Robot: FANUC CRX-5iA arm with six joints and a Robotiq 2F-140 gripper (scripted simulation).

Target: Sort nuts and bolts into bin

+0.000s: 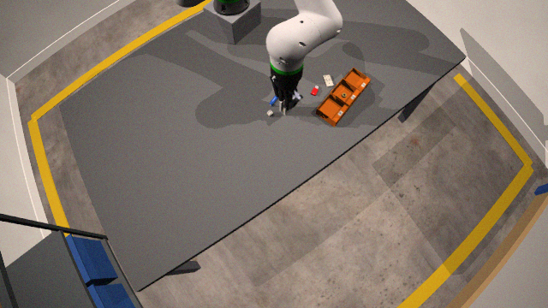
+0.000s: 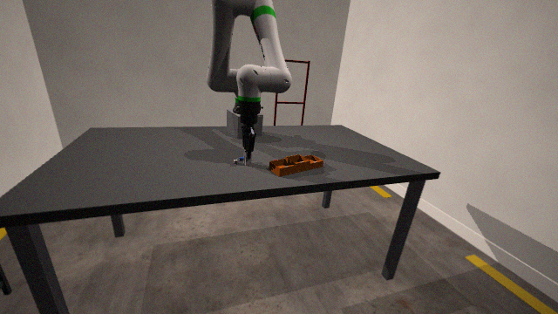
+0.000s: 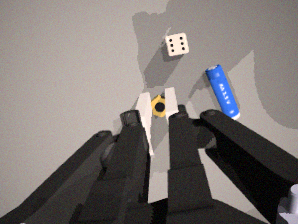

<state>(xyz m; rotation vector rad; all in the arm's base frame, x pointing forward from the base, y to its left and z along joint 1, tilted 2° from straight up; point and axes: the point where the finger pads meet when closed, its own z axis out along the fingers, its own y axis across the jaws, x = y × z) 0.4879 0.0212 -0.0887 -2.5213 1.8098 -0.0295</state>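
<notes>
A small yellow nut lies on the dark table, right between my fingertips. My gripper points straight down at the table and its two pale pads press on the nut from both sides. In the top view the gripper stands just left of the orange bin tray, and the fingers hide the nut there. The tray has three compartments in a row, and a nut-like thing lies in the middle one. I cannot read the bin marks. In the exterior view the gripper reaches the table top left of the tray.
A white die lies just beyond the nut, and a blue cylinder lies to its right. A red block and a white domino-like tile lie between the arm and the tray. A small pale part lies by the gripper.
</notes>
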